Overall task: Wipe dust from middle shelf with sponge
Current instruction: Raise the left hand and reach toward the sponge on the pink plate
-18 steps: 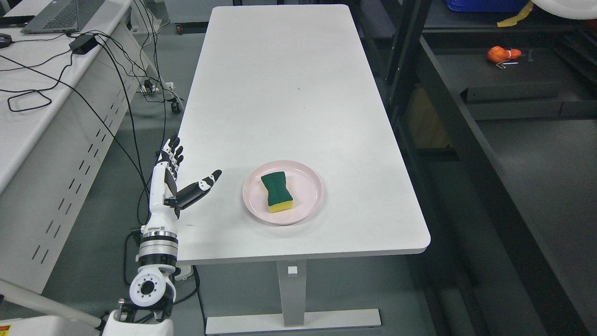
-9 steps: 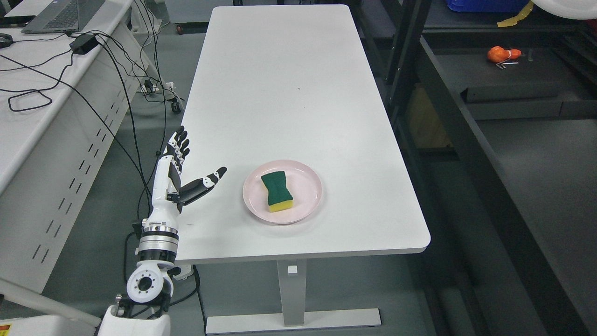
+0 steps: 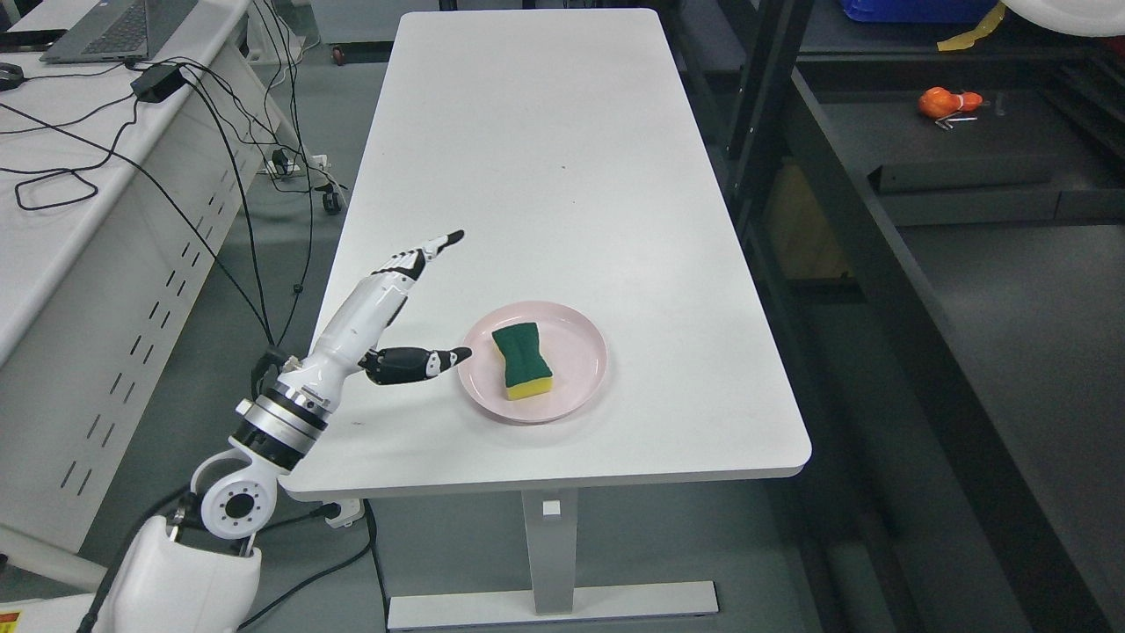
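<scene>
A sponge (image 3: 522, 360) with a dark green top and a yellow underside lies on a pink plate (image 3: 580, 387) near the front of the white table (image 3: 545, 176). My left hand (image 3: 431, 303) is over the table's front left part, just left of the plate. It is open and empty, with the fingers stretched out toward the upper right and the thumb (image 3: 422, 362) pointing at the plate's rim. The dark shelving (image 3: 932, 167) stands to the right of the table. My right hand is out of the picture.
A white desk (image 3: 79, 158) with a laptop (image 3: 119, 31), a power brick and loose cables stands at the left, with a floor gap between it and the table. An orange object (image 3: 947, 103) lies on a dark shelf at the upper right.
My left arm has swung right, from the table's left edge to over its surface. The hand has tilted toward the plate and stays open. The sponge and plate have not moved.
</scene>
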